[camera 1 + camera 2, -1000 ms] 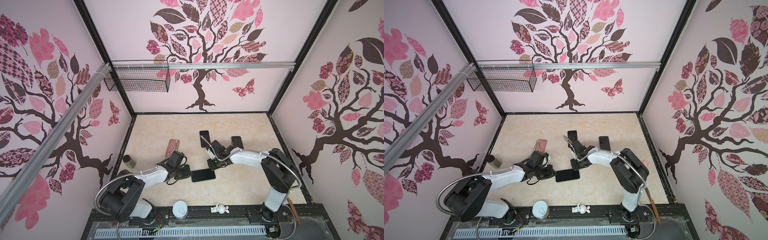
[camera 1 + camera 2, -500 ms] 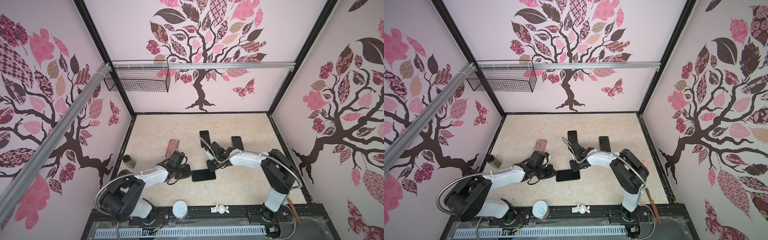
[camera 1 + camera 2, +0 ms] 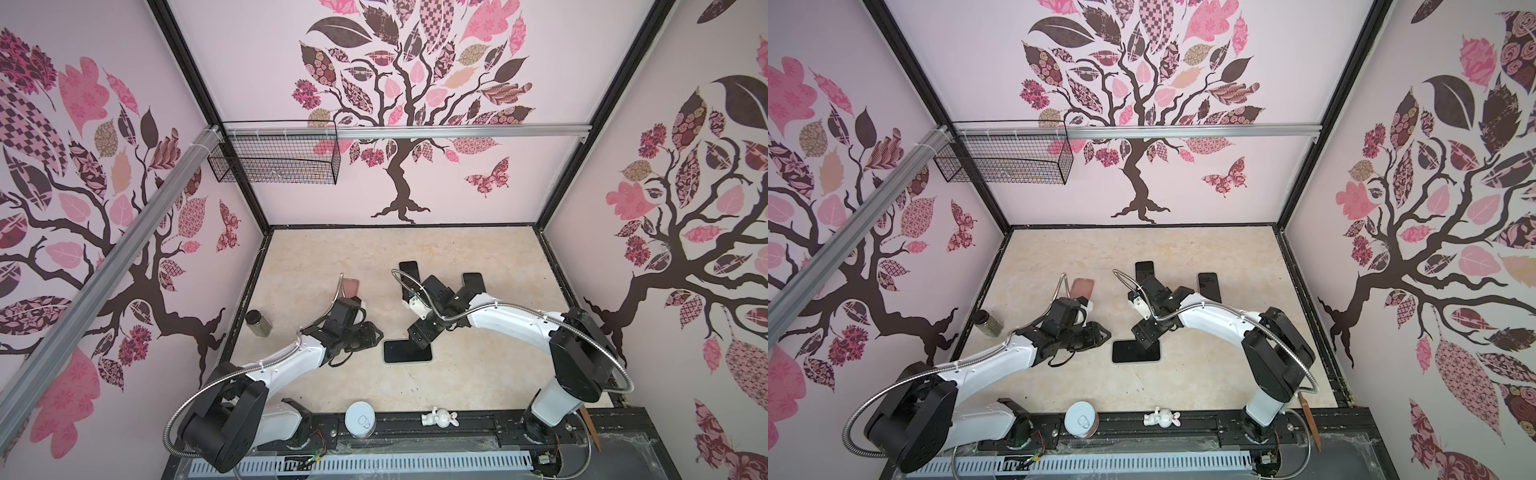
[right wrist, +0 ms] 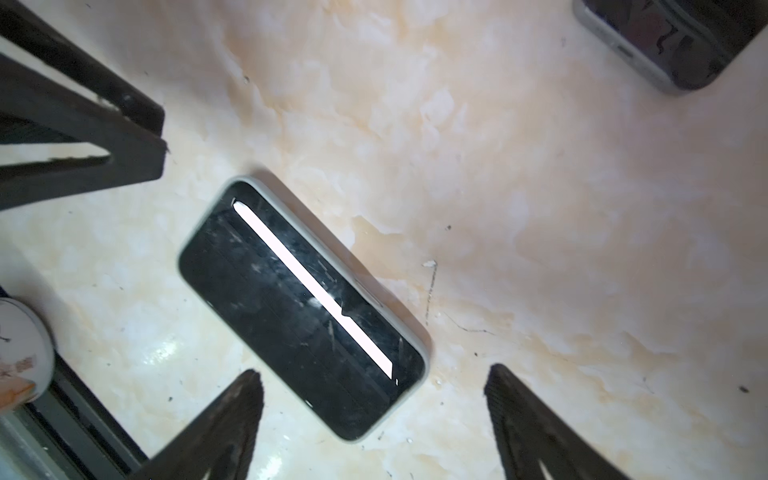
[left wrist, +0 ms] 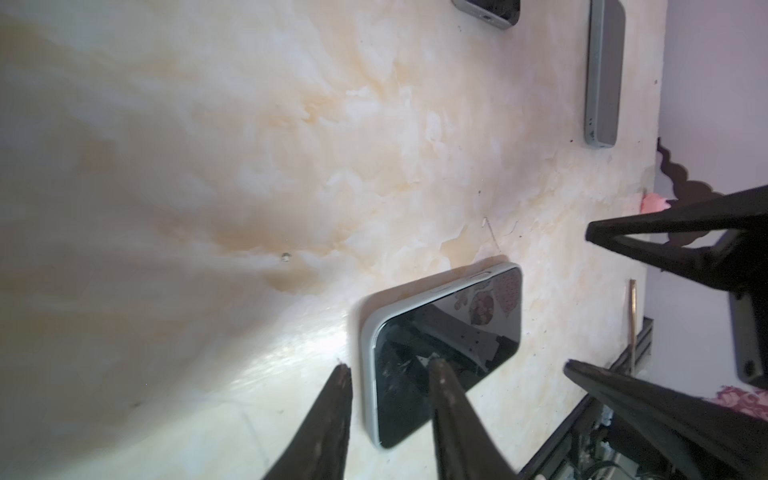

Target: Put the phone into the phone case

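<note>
Release just now: my left gripper [image 5: 390, 370] and right gripper [image 4: 374, 370] hang parted, empty, by the flat black glass phone [image 3: 407, 351], seated in its pale grey case [image 5: 370, 328] at lower frame centre, so insertion looks done.

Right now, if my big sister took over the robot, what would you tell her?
Left gripper: open, holding nothing, tips at one end of the phone.
Right gripper: open wide, empty, just above the phone.
Phone lies flat, screen up, on the table, sitting inside the pale case.
Done: phone looks fully in.
Left: probably just pull both arms back.
</note>
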`<state>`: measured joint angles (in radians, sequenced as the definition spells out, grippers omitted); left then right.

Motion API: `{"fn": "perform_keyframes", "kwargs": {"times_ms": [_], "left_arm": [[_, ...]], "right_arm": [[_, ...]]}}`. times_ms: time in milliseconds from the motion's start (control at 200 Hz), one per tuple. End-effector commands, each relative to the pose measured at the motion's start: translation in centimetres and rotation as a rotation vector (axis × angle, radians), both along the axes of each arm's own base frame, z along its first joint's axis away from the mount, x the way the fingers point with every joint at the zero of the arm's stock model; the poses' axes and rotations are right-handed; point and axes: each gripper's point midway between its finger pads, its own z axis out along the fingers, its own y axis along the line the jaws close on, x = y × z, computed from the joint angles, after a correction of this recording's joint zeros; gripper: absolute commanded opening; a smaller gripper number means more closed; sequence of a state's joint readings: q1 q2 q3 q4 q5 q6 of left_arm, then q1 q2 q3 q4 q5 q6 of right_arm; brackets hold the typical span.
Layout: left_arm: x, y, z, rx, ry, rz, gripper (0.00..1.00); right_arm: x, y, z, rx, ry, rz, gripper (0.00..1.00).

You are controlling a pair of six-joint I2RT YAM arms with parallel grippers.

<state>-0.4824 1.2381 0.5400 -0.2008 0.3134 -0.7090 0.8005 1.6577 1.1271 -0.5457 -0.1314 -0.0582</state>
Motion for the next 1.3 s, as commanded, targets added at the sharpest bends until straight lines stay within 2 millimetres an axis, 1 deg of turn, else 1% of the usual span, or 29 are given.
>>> {"fn": "perform_keyframes", "kwargs": {"times_ms": [0,65,155,255,385,450,595,675,905,1090,1295], "left_arm": [[-0.6,3.6,-0.7,0.077,0.029,0.107,0.47],[-0.7,5.5,-0.4,0.12,0.023,0.172,0.55],[-1.1,8.0,0.2,0.194,-0.002,0.252,0.65],[-1.3,10.1,1.2,0.25,-0.05,0.335,0.75],[-1.7,12.0,2.2,0.282,-0.096,0.419,0.84],[-2.1,12.7,2.3,0.294,-0.1,0.448,0.86],[-2.5,13.5,2.4,0.312,-0.101,0.482,0.88],[-2.7,13.8,2.4,0.317,-0.1,0.501,0.88],[-3.1,14.3,2.9,0.3,-0.131,0.534,0.89],[-3.4,14.5,3.2,0.294,-0.145,0.541,0.91],[-3.6,14.7,3.1,0.285,-0.152,0.548,0.91]], "right_arm": [[-0.5,0.8,0.8,-0.003,-0.056,0.139,0.96],[-0.5,0.8,0.3,-0.018,-0.057,0.166,0.99],[-0.8,1.2,-0.4,-0.024,-0.046,0.2,1.0],[-1.2,1.7,-1.4,-0.048,-0.034,0.234,1.0],[-2.0,2.1,-3.3,-0.112,-0.016,0.293,1.0],[-2.4,2.6,-3.7,-0.114,-0.008,0.321,1.0],[-3.6,3.4,-3.7,-0.075,-0.005,0.387,1.0],[-3.8,3.6,-3.8,-0.066,-0.024,0.413,1.0],[-3.8,2.8,-5.7,-0.156,-0.03,0.431,0.99],[-3.8,2.8,-6.1,-0.175,-0.036,0.435,0.98],[-4.0,2.2,-7.2,-0.227,-0.025,0.438,0.96]]}}
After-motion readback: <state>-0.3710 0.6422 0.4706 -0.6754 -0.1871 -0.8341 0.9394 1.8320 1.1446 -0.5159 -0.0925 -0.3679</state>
